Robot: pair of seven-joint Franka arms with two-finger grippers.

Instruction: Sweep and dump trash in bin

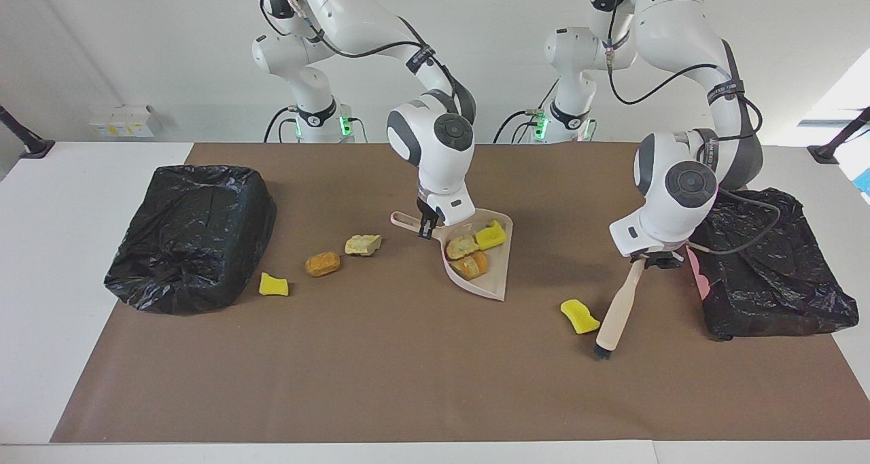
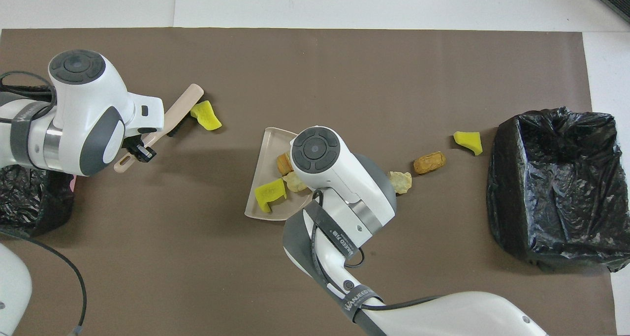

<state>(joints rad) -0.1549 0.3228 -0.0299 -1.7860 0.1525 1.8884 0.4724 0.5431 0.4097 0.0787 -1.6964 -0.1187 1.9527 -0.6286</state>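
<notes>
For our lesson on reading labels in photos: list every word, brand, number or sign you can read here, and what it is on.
"WANJEE...": black strap on the right arm, overhead view; its last letters are unclear.
Second strap, nearer that arm's wrist: print unreadable.
Straps on both arms, facing view: too small to read.
No other readable text.
</notes>
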